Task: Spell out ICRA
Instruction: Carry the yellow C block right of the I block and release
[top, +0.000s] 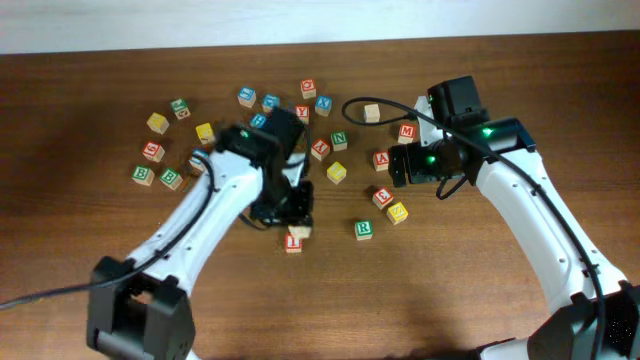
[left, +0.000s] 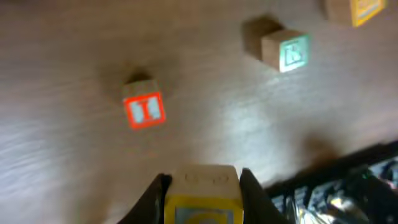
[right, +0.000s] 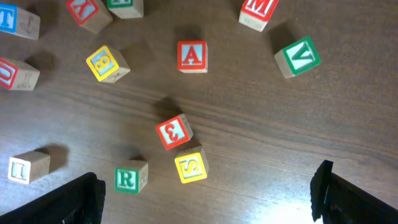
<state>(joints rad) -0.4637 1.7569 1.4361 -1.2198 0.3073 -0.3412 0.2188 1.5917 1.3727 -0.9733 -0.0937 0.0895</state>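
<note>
Tabletop: brown wood carrying scattered letter blocks.
Left jaws: pinching yellow block, its letter unreadable.
I block: lying ahead-left of those jaws; likely slot sitting just right of it.
Right jaws: hanging spread, farther off.

Overhead looking down at a slant, wrist views close

— Where do your letters lie?
— Your I block, red-lettered, sits flat nearest you. The green R block rests apart on its right, and the red A block lies farther back.
— And C?
— Unreadable. The left gripper clamps a yellow-framed block beside I.
</note>
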